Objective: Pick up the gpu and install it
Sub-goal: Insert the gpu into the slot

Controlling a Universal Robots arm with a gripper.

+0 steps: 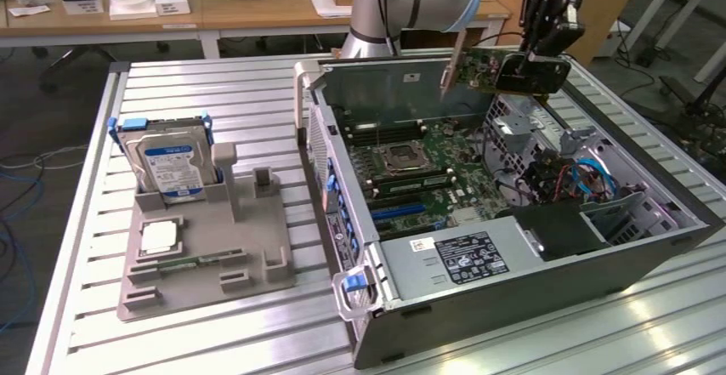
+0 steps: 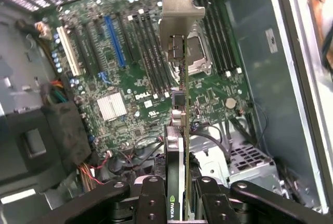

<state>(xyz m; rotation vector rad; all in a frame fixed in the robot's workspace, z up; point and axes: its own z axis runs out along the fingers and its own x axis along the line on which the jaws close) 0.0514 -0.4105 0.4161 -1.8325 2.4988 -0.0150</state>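
your tool [image 2: 179, 203] is clamped on the gpu [image 2: 179, 94], the card held edge-on between the jaws with its silver bracket pointing away from the tool. so the pick-up looks done. the card hangs over the open computer case [image 1: 511, 298], clear of the motherboard [image 2: 125, 83] beyond it. the blue expansion slot [image 2: 115, 39] holds nothing, so i judge seating is left. well away from the tool, the grey holder [image 1: 216, 247] on the tabletop [image 1: 80, 324] carries the hard drive [image 1: 170, 167].
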